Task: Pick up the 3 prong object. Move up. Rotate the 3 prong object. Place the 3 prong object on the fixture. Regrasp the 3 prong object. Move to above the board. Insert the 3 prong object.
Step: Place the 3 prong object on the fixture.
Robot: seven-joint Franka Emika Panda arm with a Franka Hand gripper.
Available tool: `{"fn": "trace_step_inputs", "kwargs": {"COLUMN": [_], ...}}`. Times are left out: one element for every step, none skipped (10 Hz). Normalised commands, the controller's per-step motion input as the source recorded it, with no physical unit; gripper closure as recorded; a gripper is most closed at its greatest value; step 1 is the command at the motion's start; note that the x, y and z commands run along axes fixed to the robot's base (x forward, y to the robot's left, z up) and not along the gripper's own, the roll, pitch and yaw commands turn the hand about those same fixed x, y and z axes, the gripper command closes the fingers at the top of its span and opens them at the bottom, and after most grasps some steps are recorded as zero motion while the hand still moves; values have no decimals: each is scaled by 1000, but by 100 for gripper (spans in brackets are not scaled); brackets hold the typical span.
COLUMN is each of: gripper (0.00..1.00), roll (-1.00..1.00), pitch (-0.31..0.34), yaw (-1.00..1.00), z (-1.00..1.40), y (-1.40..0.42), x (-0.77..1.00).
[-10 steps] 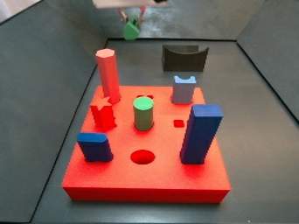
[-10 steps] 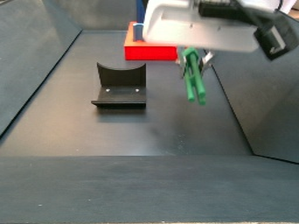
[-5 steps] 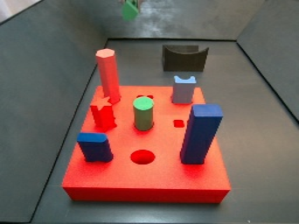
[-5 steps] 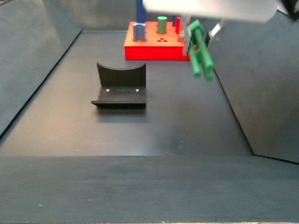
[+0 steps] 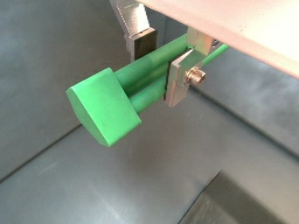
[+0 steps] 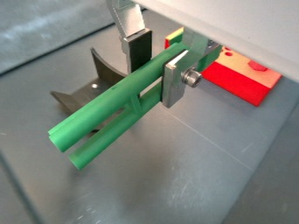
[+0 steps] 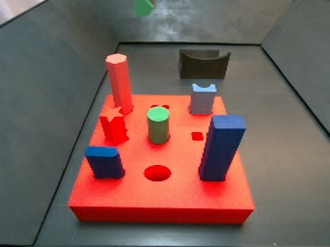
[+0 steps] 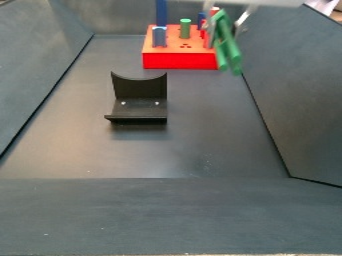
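While gripping the 3 prong object (image 6: 111,122), the claw (image 6: 156,61) hangs above the fixture (image 8: 135,97).

End effector (image 6: 153,66) high over bare floor, well above fixture (image 8: 136,98) and peg-crowded board (image 7: 161,207).

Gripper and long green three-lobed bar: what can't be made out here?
- Gripper: cut off by the top edge in both side views; only the wrist views and one side view show its silver fingers clamping the long green three-lobed bar.
- Bar: in a side view only a green tip shows.
- Bar's far end: hidden behind the wrist body in both wrist views.
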Motion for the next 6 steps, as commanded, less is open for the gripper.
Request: {"fn": "trace_step_inputs", "kwargs": {"gripper": [100, 100, 100, 100, 100, 100], "roll": [-191, -151, -129, -86, -70, -55], "pitch": [104, 49, 35, 15, 5, 8], "yaw": [83, 49, 40, 33, 33, 28], "z": [-448, -387, -368, -346, -325, -289], "y": [-374, -333, -317, -288, -268, -229], "x": [1000, 1000, 1000, 1000, 1000, 1000]}}
